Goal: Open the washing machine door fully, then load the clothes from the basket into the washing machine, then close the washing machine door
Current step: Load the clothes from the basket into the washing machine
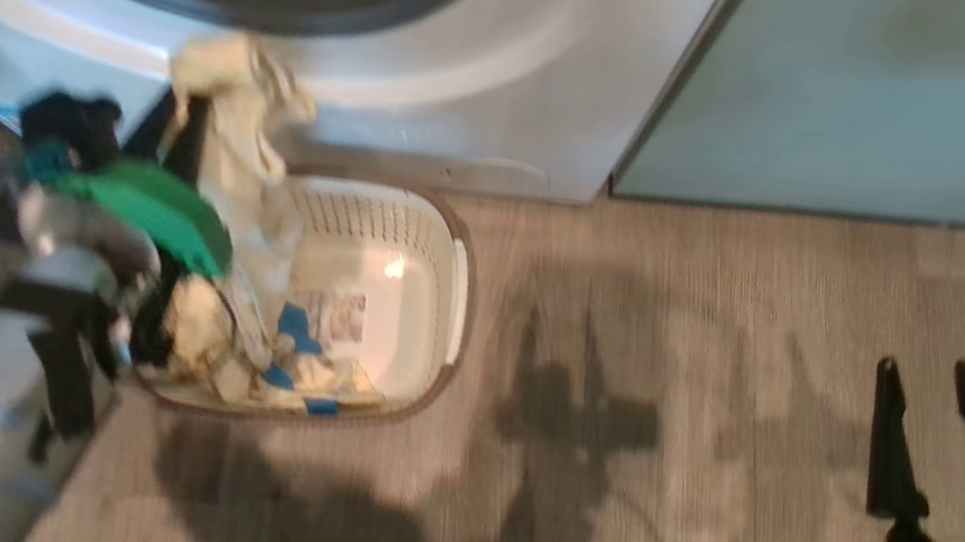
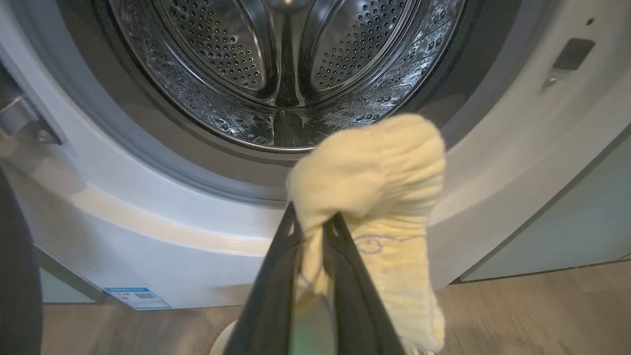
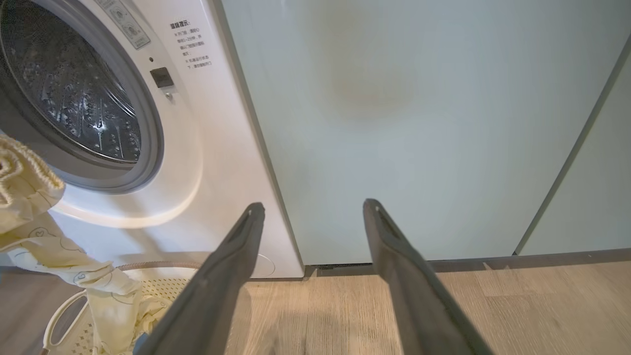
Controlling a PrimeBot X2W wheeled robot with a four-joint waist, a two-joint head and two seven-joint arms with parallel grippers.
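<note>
The left gripper's (image 2: pixel 314 220) two dark fingers pinch a fold of the pale yellow clothes (image 2: pixel 374 167) between their tips. The fabric bunches above the tips and drapes down past the right-hand finger in the left wrist view. The held garment hangs before the white washing machine (image 2: pixel 148 222), just below the lip of its open steel drum (image 2: pixel 236 64), and trails down into the basket (image 1: pixel 455 286). More yellow fabric with blue patches lies heaped at the basket's near end. The basket stands on the wood floor (image 1: pixel 708 382), just in front of the machine's base. The right gripper (image 3: pixel 311 207), fingers spread wide and holding nothing, points at pale green cabinet doors (image 3: pixel 419 123), well apart from the basket.
</note>
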